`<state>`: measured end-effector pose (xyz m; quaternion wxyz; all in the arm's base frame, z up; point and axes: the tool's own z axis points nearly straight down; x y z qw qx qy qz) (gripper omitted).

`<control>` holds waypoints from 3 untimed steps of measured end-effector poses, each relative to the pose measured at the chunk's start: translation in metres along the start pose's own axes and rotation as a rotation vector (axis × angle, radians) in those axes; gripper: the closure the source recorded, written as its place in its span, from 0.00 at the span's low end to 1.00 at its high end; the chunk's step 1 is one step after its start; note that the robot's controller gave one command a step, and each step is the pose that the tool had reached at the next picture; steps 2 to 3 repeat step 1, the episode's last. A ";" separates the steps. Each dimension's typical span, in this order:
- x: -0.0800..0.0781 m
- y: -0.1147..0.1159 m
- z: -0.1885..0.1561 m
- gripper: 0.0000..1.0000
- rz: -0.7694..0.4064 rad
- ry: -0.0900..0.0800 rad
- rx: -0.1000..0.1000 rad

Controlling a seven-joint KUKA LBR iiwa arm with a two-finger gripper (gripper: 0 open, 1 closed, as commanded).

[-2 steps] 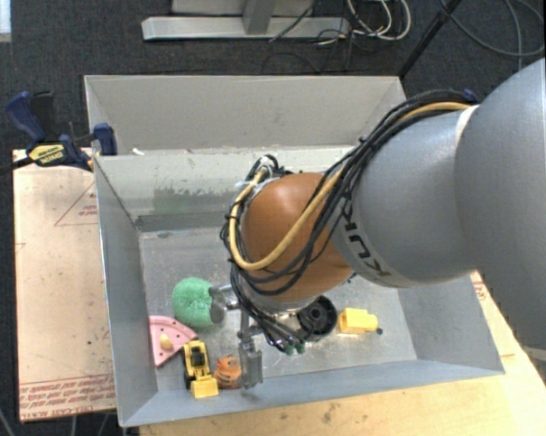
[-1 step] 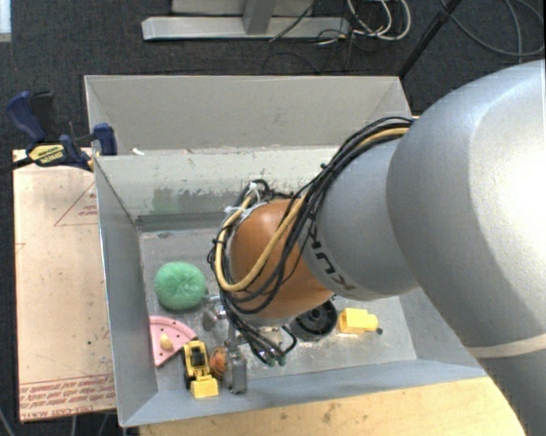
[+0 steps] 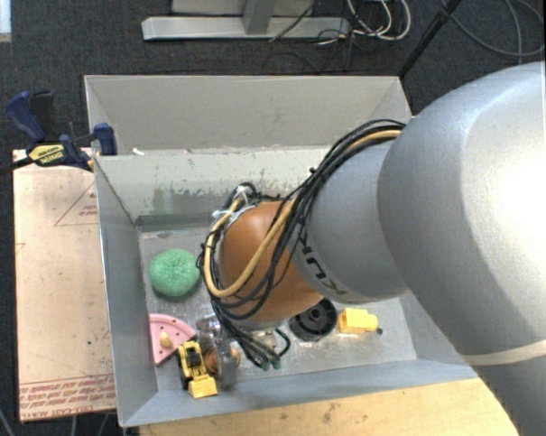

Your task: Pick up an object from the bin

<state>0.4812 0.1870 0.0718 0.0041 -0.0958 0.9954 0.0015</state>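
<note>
Obstructions in the bin (image 3: 120, 282).
The arm (image 3: 435, 214), cut off by the right and lower edges, and its orange wrist cover (image 3: 261, 258) hide the middle and right of the bin's floor. A black round thing (image 3: 312, 323) lies half under the cover; what it is cannot be told. The hand (image 3: 223, 352) is lost among dark cables (image 3: 259, 349) beside a yellow toy vehicle (image 3: 196, 366), its outline unclear.

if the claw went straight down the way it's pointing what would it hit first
Most likely the small yellow toy vehicle in the bin's near-left corner, right beside the claw. Depth is hard to judge from above, so it might instead meet the bin floor next to the toy.
</note>
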 end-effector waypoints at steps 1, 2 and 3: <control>0.000 0.000 0.000 1.00 0.000 0.000 0.000; 0.000 0.000 0.000 1.00 0.000 0.000 0.000; 0.000 0.000 0.000 1.00 0.000 0.000 0.000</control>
